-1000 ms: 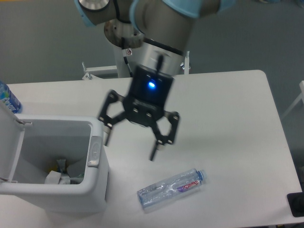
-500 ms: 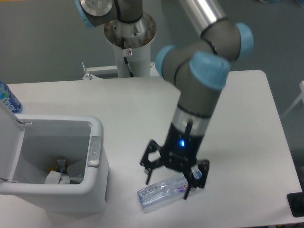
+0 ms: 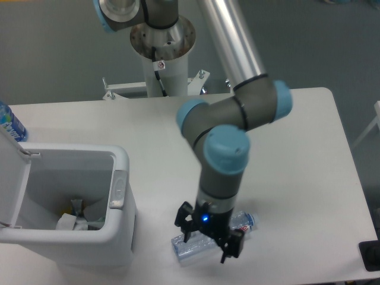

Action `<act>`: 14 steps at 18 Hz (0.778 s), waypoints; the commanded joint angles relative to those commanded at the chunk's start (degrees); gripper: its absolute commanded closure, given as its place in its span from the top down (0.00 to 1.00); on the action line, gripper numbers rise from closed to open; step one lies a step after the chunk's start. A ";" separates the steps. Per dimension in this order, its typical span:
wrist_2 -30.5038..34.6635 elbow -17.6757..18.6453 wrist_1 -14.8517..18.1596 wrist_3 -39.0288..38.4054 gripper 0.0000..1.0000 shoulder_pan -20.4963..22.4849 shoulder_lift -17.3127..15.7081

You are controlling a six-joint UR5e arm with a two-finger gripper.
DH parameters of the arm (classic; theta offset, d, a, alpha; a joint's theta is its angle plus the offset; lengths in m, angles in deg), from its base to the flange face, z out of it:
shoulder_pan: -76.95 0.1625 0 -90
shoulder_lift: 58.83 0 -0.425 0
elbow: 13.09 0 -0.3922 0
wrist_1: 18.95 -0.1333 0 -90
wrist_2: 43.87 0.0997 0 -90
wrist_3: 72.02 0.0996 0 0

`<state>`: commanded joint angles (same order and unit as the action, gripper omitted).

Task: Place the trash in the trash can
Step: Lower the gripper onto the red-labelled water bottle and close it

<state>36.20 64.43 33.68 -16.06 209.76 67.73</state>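
the arm (image 3: 228, 127) comes in from the top of the view as a long silver tube, bends at a grey elbow with blue caps, and turns straight down through a blue-capped wrist joint to the tool (image 3: 208, 238), which points down at the counter (image 3: 297, 154). a small blue light glows on the tool's body. the tool hangs well above the crushed bottle (image 3: 211, 236), its two dark fingers (image 3: 183, 228) spread open along the bottle's length, one on the side nearer the trash can (image 3: 122, 190) and one on the side away from it. the fingers are still clear of the bottle and do not press on the plastic

the crushed bottle lies flat on the counter just to the right of the trash can and near the front edge, its blue cap end pointing away from the can and its red-lettered label peeking out beyond the tool. the trash can stands with its lid (image 3: 12, 178) flipped up on the far left side and the grey latch on its right rim facing the bottle. inside the can, at the bottom, lies some whitish crumpled trash (image 3: 71, 221). behind the can, at the left edge of the view, an upright bottle (image 3: 9, 122) with a blue label shows in part
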 joint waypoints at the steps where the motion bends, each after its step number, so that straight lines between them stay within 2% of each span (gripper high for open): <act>1: 0.26 0.09 1.14 2.63 1.00 -0.09 0.18; 3: 1.40 0.79 2.38 5.20 1.00 -0.70 0.18; 14: 2.20 1.06 1.60 6.35 1.00 -1.76 3.25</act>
<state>38.39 65.49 35.28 -9.71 208.00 70.98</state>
